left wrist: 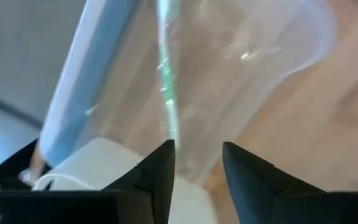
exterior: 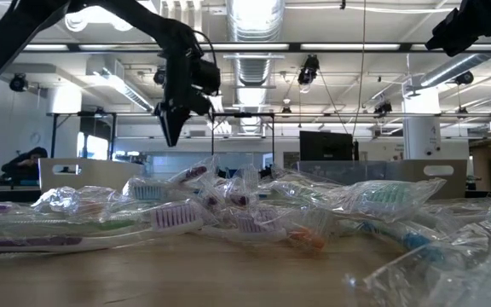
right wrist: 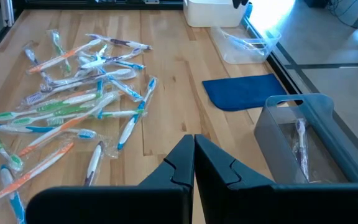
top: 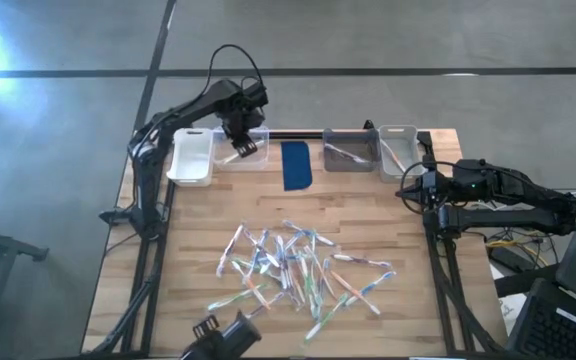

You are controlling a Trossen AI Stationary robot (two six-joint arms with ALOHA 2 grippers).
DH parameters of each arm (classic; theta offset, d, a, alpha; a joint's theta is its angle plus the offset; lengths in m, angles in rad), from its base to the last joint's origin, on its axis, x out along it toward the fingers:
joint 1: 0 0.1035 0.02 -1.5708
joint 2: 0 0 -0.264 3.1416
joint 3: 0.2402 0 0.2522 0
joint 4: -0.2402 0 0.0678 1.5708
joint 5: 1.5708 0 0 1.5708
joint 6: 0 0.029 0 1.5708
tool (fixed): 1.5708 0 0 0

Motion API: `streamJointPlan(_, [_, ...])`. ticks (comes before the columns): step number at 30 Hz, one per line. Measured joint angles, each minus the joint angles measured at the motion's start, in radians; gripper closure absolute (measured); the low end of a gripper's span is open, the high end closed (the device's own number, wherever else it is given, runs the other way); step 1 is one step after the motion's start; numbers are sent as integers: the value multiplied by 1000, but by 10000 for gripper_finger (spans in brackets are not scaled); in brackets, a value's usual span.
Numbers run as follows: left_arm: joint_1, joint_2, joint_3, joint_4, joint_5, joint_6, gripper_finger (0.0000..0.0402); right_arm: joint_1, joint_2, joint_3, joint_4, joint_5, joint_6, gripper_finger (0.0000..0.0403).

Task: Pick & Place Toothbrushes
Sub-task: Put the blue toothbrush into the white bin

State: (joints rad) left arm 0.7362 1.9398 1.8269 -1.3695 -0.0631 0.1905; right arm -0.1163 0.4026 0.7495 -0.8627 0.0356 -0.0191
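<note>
Several wrapped toothbrushes lie in a loose pile on the wooden table, also seen in the low view and the right wrist view. My left gripper hangs open over the clear bin at the table's far edge. Its fingers point down past a green-accented toothbrush that lies inside the bin. My right gripper is shut and empty, waiting near the table's right edge.
Along the far edge stand a white bin, a dark blue pad, a grey bin holding a toothbrush, and another clear bin holding one. A dark object sits at the near edge.
</note>
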Motion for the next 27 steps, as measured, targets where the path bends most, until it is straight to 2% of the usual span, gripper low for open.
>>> streamJointPlan(4, [-8,-55,18,0,120,-19,262,0,0,0,0,0,0,394])
streamJointPlan(7, [-18,-116,18,3,172,-22,262,0,0,0,0,0,0,394])
streamJointPlan(16, [-100,-292,18,81,188,-112,264,0,0,0,0,0,0,394])
streamJointPlan(19, [-145,-333,18,133,221,-130,264,0,0,0,0,0,0,394])
streamJointPlan(27, [-265,-378,18,204,252,-177,265,0,0,0,0,0,0,394])
